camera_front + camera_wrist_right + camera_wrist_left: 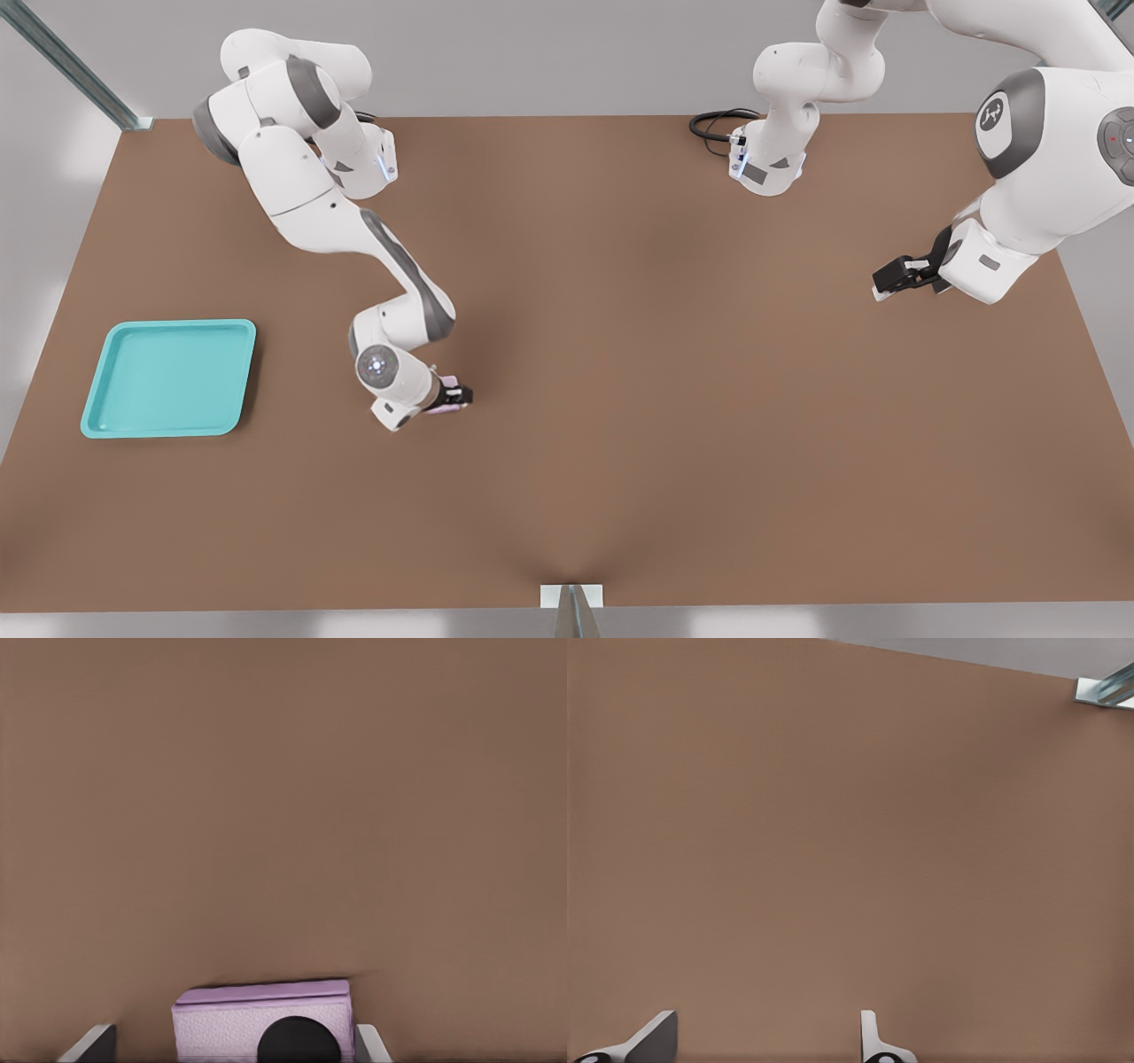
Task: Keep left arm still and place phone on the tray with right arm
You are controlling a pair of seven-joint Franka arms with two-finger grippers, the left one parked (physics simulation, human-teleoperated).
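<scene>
One table: brown table [620, 399] bearing everything in the front view.
Right arm: white right arm [301, 195] with grey side panels, reaching from about 11 o'clock toward the table's middle.
Tray: turquoise tray [106, 416], shallow, rounded corners, raised rim; it lies near 9 o'clock and holds nothing.
Gripper: black gripper [450, 395], low over the table, toward 3 o'clock of the tray and well apart from it; one finger [368, 1045] sits against the phone's side, the other finger [93, 1047] stands clear of it, so whether it grips cannot be told.
Phone: pale pink-lilac phone [261, 1019], squarish, one round black lens showing; it sits between the fingers, off the tray.
</scene>
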